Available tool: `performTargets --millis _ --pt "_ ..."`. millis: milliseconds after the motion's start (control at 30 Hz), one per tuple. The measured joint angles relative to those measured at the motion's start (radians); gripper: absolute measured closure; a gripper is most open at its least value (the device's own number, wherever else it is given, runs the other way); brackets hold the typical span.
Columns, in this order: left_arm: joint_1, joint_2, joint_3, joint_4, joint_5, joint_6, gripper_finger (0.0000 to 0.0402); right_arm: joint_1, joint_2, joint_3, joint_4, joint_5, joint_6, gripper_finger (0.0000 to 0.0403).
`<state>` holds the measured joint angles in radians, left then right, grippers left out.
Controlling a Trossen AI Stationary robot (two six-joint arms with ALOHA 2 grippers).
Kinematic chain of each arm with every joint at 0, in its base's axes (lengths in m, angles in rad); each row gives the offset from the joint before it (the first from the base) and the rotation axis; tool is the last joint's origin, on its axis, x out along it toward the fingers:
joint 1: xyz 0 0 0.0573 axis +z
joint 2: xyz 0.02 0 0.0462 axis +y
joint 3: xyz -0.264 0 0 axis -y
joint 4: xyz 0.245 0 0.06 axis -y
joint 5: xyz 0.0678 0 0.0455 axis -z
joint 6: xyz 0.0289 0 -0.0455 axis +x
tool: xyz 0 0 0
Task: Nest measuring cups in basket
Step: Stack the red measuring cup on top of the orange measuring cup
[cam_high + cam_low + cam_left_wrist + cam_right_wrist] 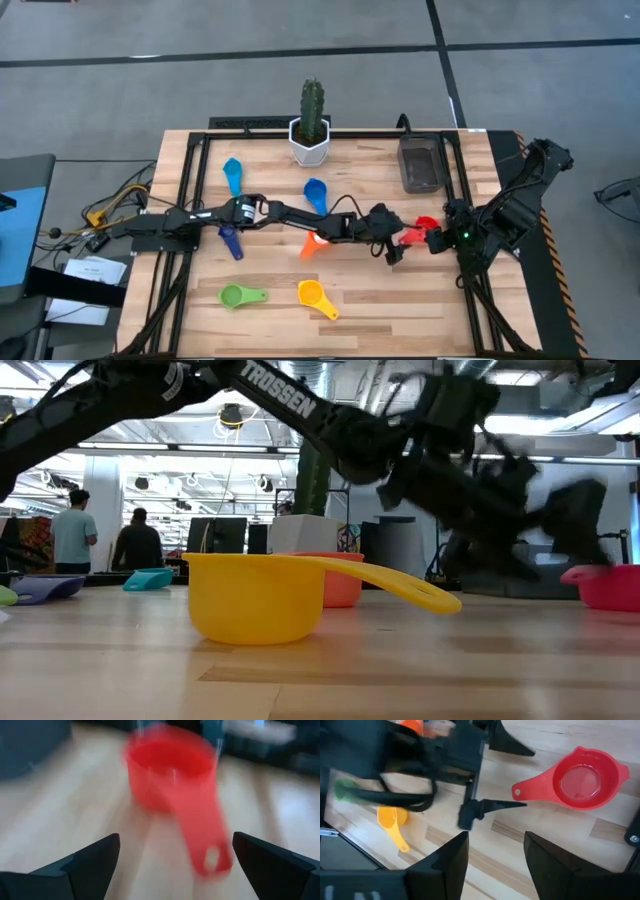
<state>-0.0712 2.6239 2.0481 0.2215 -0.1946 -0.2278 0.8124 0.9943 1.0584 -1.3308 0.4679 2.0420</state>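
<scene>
Right of the table's middle, your left gripper [398, 247] hangs beside the red cup [424, 226], reached far across from its own side. Its fingers [90, 862] stand as wide as they go and hold nothing; in the left wrist view the red cup sits on the wood between them and a little ahead, handle pointing back toward the gripper. Your right gripper [441, 238] waits just on the other side of that same cup, jaws partly apart and empty, looking down on the cup's open bowl.

You appear to be at the first pick, the red cup, with nothing lifted yet. The basket [422, 165] stands at the far right of the table, beyond the red cup, and I cannot tell whether anything lies in it. Six other cups lie loose on the wood: the light blue cup [233, 173] and the blue cup [316, 192] toward the far side, the dark blue cup [230, 242] and the orange cup [312, 244] partly under your left arm, the green cup [236, 295] and the yellow cup [313, 293] near the front.

For the next move I judge you should bring the left fingers forward until the handle or the rim lies between them, then close. Mind the right gripper so near; one arm should give way before the lift toward the basket
</scene>
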Motion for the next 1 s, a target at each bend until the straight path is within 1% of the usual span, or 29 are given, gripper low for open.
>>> performTargets --millis 33,200,333,467,600,700,1000 --pt "-0.001 0.004 -0.001 0.000 0.011 0.002 0.0025 0.000 0.000 0.000 0.000 0.000 0.000 0.0190" --pt "-0.002 -0.006 0.004 0.047 -0.018 0.006 0.0025 0.000 0.000 0.000 0.003 0.000 0.000 0.0191" --pt "-0.002 -0.004 0.003 0.026 -0.012 0.005 0.0029 0.000 0.000 0.000 0.002 0.000 0.000 0.0188" --pt "-0.001 -0.004 0.003 0.016 -0.010 0.004 0.0050 0.000 0.000 0.000 0.002 -0.003 0.000 0.0190" --pt "0.000 -0.004 0.003 0.001 0.024 -0.004 0.0077 0.000 0.000 0.000 0.002 -0.003 0.000 0.0193" --pt "-0.001 -0.004 0.003 0.000 0.030 -0.003 0.0093 0.000 0.000 0.000 0.002 -0.003 0.000 0.0193" --pt "0.000 -0.004 0.003 -0.005 0.030 -0.004 0.0115 -0.001 0.000 0.000 0.003 -0.003 0.001 0.0194"
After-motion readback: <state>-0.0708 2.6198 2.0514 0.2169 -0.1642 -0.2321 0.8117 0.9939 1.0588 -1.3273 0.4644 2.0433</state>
